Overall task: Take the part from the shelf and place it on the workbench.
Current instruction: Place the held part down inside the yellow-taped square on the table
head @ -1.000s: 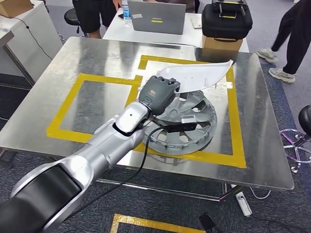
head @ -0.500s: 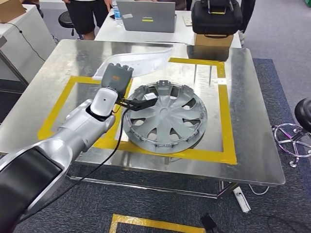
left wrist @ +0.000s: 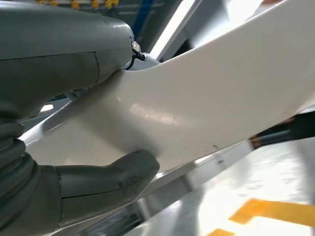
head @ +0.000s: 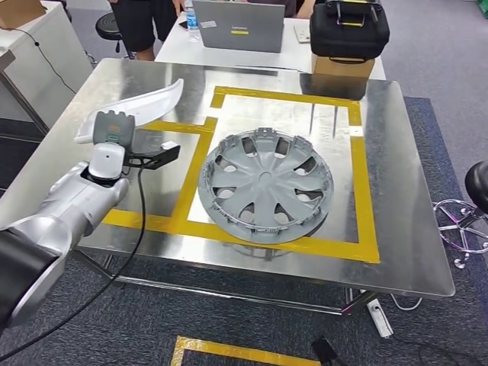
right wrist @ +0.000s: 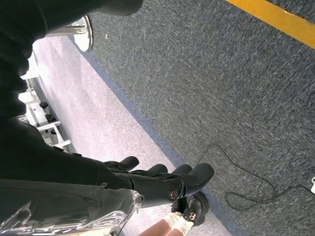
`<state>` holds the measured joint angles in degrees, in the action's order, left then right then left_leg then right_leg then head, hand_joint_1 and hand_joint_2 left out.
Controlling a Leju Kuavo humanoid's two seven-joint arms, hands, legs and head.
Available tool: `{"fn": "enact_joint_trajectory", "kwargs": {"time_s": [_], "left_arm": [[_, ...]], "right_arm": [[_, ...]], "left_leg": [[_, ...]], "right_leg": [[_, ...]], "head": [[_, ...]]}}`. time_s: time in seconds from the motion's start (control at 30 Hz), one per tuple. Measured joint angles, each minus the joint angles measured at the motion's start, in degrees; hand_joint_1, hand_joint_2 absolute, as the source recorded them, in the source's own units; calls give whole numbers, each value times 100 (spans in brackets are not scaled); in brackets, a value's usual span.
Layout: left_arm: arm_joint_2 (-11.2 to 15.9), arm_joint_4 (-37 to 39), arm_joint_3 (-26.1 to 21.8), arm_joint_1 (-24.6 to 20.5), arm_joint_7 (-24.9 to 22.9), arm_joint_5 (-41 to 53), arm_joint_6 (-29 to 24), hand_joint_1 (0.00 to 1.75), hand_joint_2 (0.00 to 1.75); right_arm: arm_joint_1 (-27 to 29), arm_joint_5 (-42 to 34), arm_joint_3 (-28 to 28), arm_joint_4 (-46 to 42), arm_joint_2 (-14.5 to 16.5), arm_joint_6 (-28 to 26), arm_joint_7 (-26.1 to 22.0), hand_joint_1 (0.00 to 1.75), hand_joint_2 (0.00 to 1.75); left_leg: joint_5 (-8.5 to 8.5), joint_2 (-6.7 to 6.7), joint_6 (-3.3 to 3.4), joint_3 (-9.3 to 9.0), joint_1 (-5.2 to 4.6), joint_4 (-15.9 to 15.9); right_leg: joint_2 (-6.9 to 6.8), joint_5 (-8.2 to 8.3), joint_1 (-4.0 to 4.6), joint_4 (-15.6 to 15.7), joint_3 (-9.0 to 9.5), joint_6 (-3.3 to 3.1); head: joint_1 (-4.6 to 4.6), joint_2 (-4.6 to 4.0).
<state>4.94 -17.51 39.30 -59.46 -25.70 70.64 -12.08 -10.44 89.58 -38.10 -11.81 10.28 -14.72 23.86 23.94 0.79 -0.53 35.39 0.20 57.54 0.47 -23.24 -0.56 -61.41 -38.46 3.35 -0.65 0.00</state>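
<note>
the white curved part (head: 135,107) is grasped in the left hand (head: 112,130) and is held above the left yellow-taped square (head: 118,217) of the metal workbench (head: 397,221); in the left wrist view the part (left wrist: 208,103) is clamped between the thumb (left wrist: 111,179) and the upper fingers (left wrist: 67,59). the step in hand is judged to be the carry to the placing spot, the part being not yet set down. a grey wheel cover (head: 266,185) is seen lying in the right taped square. the next move calls for the part to be lowered flat onto the bare metal inside the left square and only then released. the right hand (right wrist: 163,182) is hung beside the body over the carpet, empty, with its fingers loosely extended.
</note>
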Motion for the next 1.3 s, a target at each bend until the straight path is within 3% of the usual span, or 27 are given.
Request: {"fn": "enact_joint_trajectory", "kwargs": {"time_s": [0.03, 0.17, 0.23, 0.3, 0.33, 0.37, 0.4, 0.47, 0.5, 0.57, 0.67, 0.73, 0.8, 0.83, 0.87, 0.9, 0.97, 1.03, 1.17, 1.23, 1.3], "left_arm": [[76, 14, -51, 23, -11, -18, 2, 175, 175], [274, 67, -246, 212, -100, -95, 133, 175, 175], [308, 87, -330, 338, -103, -129, 270, 175, 175], [304, 104, -396, 491, -49, -176, 459, 175, 175], [300, 114, -429, 575, -20, -192, 543, 175, 175], [293, 122, -459, 647, -1, -204, 597, 175, 175], [286, 129, -484, 698, 7, -207, 624, 175, 175], [272, 136, -525, 727, 35, -215, 669, 175, 175], [262, 137, -544, 724, 95, -233, 738, 175, 175], [225, 142, -598, 750, 277, -290, 932, 175, 175], [144, 148, -680, 796, 485, -324, 1150, 175, 175], [100, 149, -741, 798, 586, -329, 1254, 175, 175], [72, 150, -802, 812, 657, -338, 1320, 175, 175], [62, 151, -828, 822, 681, -343, 1337, 175, 175], [57, 152, -853, 830, 698, -344, 1349, 175, 175], [54, 153, -876, 837, 711, -345, 1361, 175, 175], [45, 153, -917, 844, 732, -345, 1391, 175, 175], [32, 153, -950, 850, 750, -344, 1420, 175, 175], [17, 153, -986, 877, 771, -343, 1446, 175, 175], [16, 154, -1003, 889, 780, -343, 1459, 175, 175], [6, 155, -1023, 926, 796, -330, 1467, 175, 175]], "right_arm": [[9, -2, -1, 1, 0, -3, -2, 0, 175], [41, -15, -8, 1, -15, -5, 15, 0, 175], [25, -16, -10, 1, -13, -2, 18, 0, 175], [19, -15, -11, 1, -9, 4, 15, 0, 175], [20, -14, -11, 1, -8, 8, 14, 0, 175], [20, -14, -12, 1, -8, 11, 15, 0, 175], [18, -14, -13, 1, -8, 14, 15, 0, 175], [3, -12, -13, 1, -9, 18, 14, 0, 175], [-9, -9, -13, 0, -10, 23, 10, 0, 175], [-30, 1, -13, -1, -12, 46, -5, 0, 175], [-48, 16, -13, 0, -12, 74, -19, 0, 175], [-63, 21, -13, -1, -12, 80, -16, 0, 175], [-62, 23, -13, 1, -11, 86, -9, 0, 175], [-55, 23, -13, 1, -10, 89, -1, 0, 175], [-48, 23, -13, 1, -10, 91, 6, 0, 175], [-44, 23, -13, 1, -10, 91, 13, 0, 175], [-47, 23, -13, 1, -10, 91, 21, 0, 175], [-59, 22, -13, 1, -10, 91, 23, 0, 175], [-63, 21, -16, 1, -11, 91, 23, 0, 175], [-66, 21, -19, 0, -10, 91, 23, 0, 175], [-65, 21, -21, 1, -10, 90, 22, 0, 175]], "left_leg": [[2, -4, -26, 5, -10, 1], [52, -5, -135, 24, 2, 22], [318, -11, -186, 226, 10, 455], [658, -13, -215, 611, 18, 1236], [725, -13, -225, 760, 25, 1514], [680, -14, -231, 821, 34, 1596], [531, -15, -237, 775, 46, 1455], [126, -31, -266, 452, 79, 759], [9, -30, -264, 284, 90, 419], [-37, -23, -220, 116, 88, 91], [-19, -9, -78, 92, 77, 73], [-19, -6, -3, 66, 83, 67], [-16, -5, 33, 57, 66, 67], [-16, -4, 40, 55, 54, 67], [-15, -2, 43, 50, 43, 67], [-14, 1, 43, 43, 35, 68], [-10, 7, 35, 24, 27, 68], [-7, 12, -1, 23, 6, 71], [-20, 11, -129, 18, 2, 34], [185, 0, -189, 146, 8, 312], [558, -7, -231, 475, 15, 1017]], "right_leg": [[5, 24, 3, 162, 85, -27], [2, 6, 10, 226, 116, -183], [-3, 14, -10, 248, 133, -244], [0, 6, -12, 248, 136, -273], [4, 4, -14, 247, 139, -276], [9, 1, -16, 246, 142, -276], [13, -2, -20, 244, 147, -268], [16, -21, -19, 230, 156, -219], [18, -36, -10, 211, 151, -183], [21, -48, 9, 199, 148, -111], [4, -90, -8, 181, 153, -25], [-8, -328, -12, -213, -9, 20], [-11, -682, -10, -992, -361, 33], [-11, -788, -10, -1307, -512, 29], [-11, -777, -9, -1409, -563, 17], [-11, -669, -6, -1286, -500, -2], [-12, -325, 0, -546, -114, -44], [-10, -157, 12, 46, 208, -70], [-4, -115, 19, 202, 286, -173], [-13, -86, -5, 240, 298, -230], [-21, -80, -10, 245, 290, -249]], "head": [[-4, 0], [-26, 0], [-49, 0], [-62, 0], [-63, 0], [-63, 0], [-63, 0], [-68, 0], [-74, 0], [-80, 0], [-62, 0], [-39, 0], [-22, 0], [-21, 0], [-20, 0], [-21, 0], [-21, 0], [-26, 0], [-32, 0], [-49, 0], [-65, 0]]}}
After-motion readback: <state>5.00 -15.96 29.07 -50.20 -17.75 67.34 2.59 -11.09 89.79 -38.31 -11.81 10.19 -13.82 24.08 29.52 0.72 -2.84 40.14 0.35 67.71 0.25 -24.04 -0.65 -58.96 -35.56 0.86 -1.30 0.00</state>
